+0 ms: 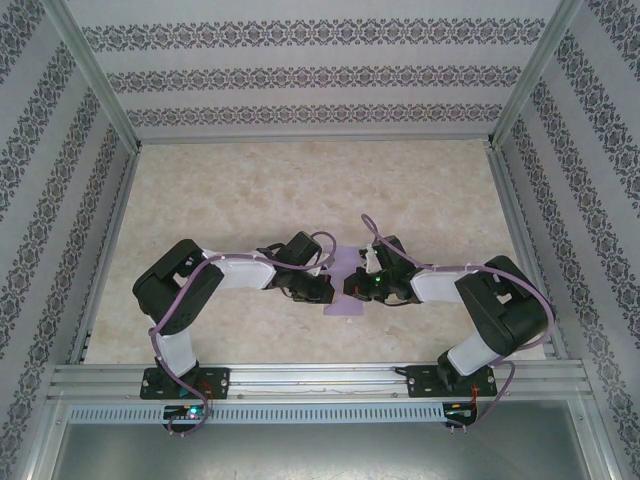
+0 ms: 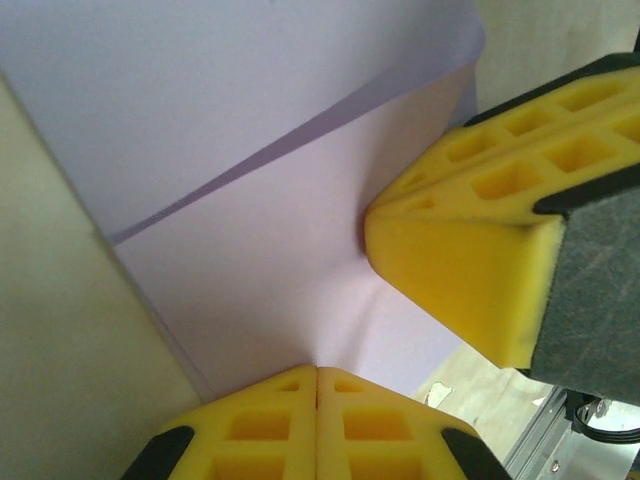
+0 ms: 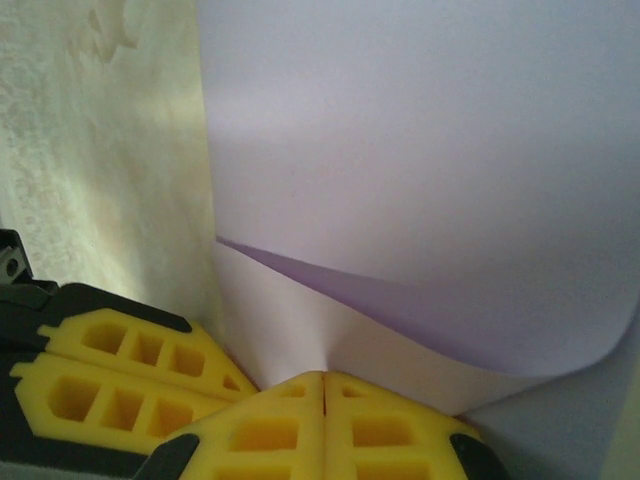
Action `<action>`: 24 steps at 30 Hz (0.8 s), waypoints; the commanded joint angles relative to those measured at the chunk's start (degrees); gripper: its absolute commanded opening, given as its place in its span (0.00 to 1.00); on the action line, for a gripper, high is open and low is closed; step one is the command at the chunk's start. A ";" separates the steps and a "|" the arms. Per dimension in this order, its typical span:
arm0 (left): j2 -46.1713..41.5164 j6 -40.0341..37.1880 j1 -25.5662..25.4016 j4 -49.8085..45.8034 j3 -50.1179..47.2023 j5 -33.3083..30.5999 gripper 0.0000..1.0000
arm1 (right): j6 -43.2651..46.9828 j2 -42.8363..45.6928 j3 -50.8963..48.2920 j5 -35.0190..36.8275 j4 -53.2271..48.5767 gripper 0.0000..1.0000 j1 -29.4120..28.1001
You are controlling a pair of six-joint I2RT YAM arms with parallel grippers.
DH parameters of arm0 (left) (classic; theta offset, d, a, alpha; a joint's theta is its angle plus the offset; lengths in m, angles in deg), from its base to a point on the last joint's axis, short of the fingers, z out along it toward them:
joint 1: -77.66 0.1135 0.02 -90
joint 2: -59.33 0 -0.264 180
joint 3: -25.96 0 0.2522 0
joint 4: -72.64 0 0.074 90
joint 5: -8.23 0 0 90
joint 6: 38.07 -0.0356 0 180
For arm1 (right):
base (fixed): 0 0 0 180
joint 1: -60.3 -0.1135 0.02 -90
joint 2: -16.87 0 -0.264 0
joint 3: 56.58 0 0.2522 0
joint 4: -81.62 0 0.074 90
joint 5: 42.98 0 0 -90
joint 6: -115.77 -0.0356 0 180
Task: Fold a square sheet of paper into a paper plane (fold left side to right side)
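Where the arms meet on the table (image 1: pixel 250 190), the square sheet of paper (image 1: pixel 345 260) lies curled over itself between them; the left gripper (image 2: pixel 317 378) and right gripper (image 3: pixel 324 380) each pinch its edge, fingers pressed together on it.

No writing, label, brand, number or sign could be read. The sheet of paper (image 2: pixel 290 270) was seen blank, and the wallpaper (image 1: pixel 320 80) was printed with ornamental bands only, not letters.
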 commanded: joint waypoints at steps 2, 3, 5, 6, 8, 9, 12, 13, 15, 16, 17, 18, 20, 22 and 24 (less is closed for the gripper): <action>1.71 -1.80 -0.70 -5.50 0.03 -4.32 0.05 | 1.92 4.46 0.64 1.64 -4.39 0.00 -0.24; 1.81 -1.87 -0.81 -5.71 0.09 -4.70 0.04 | 2.06 5.35 0.62 1.74 -4.54 0.00 -0.19; 2.10 -2.13 -1.06 -6.54 0.35 -5.65 0.03 | 2.13 6.75 0.36 2.31 -4.68 0.00 -0.23; 2.25 -2.23 -1.22 -6.79 0.53 -5.88 0.03 | 2.08 7.20 0.25 2.49 -4.64 0.00 -0.31; 2.61 -2.26 -1.49 -6.91 0.71 -6.28 0.02 | 1.79 7.32 0.16 2.80 -4.51 0.00 -0.57; 2.79 -2.24 -1.60 -7.01 0.79 -6.51 0.02 | 1.56 7.05 0.06 2.89 -4.19 0.00 -0.81; 3.26 -2.46 -1.95 -7.85 1.22 -7.29 0.01 | 1.03 5.95 0.12 3.79 -3.07 0.00 -1.67; 3.34 -2.35 -2.04 -7.99 1.24 -7.61 0.01 | 0.89 5.60 0.28 4.09 -2.93 0.00 -1.89; 3.48 -2.33 -2.17 -8.38 1.38 -7.95 0.01 | 0.94 4.53 0.64 4.62 -2.54 0.00 -2.24; 3.49 -2.33 -2.13 -8.53 1.39 -8.02 0.01 | 0.86 3.96 0.84 4.72 -2.33 0.00 -2.40; 3.57 -2.33 -2.13 -8.63 1.45 -8.18 0.00 | 0.87 3.32 1.09 4.86 -2.09 0.00 -2.51; 3.63 -2.33 -2.20 -8.79 1.49 -8.36 0.00 | 0.83 2.70 1.43 4.79 -1.88 0.00 -2.66; 3.69 -2.32 -2.21 -9.27 1.61 -8.86 0.00 | 1.09 1.64 1.96 5.23 -1.74 0.00 -2.82; 3.76 -2.33 -2.30 -9.61 1.70 -9.25 0.00 | 1.36 0.68 2.47 5.50 -1.60 0.00 -2.87; 3.87 -2.33 -2.30 -10.26 1.75 -9.79 0.00 | 1.58 0.01 2.82 5.79 -1.52 0.00 -2.86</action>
